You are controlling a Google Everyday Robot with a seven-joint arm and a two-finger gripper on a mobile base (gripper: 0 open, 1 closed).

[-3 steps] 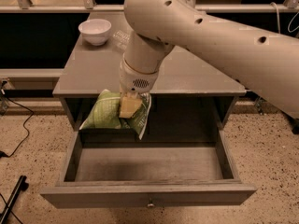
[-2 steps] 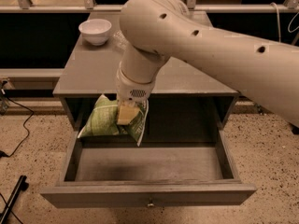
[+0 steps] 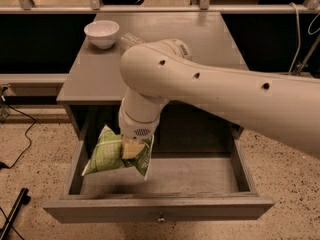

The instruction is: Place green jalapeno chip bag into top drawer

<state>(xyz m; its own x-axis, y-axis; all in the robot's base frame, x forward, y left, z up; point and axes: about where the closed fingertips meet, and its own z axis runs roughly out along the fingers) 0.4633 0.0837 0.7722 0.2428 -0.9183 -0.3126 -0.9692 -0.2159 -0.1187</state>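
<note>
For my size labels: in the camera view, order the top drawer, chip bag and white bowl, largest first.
1. top drawer.
2. green jalapeno chip bag, held by the gripper over the drawer's left side.
3. white bowl, farther away, so less sure.

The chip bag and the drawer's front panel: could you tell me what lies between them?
Only the bare floor of the drawer, in the camera view; the gripper holds the bag over the drawer's left side.

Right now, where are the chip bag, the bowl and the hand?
chip bag (image 3: 107, 155): camera view, green front.
bowl (image 3: 102, 40): camera view, white side.
hand (image 3: 131, 149): camera view, between its fingertips, gripping the chip bag above the drawer (image 3: 200, 176).
</note>
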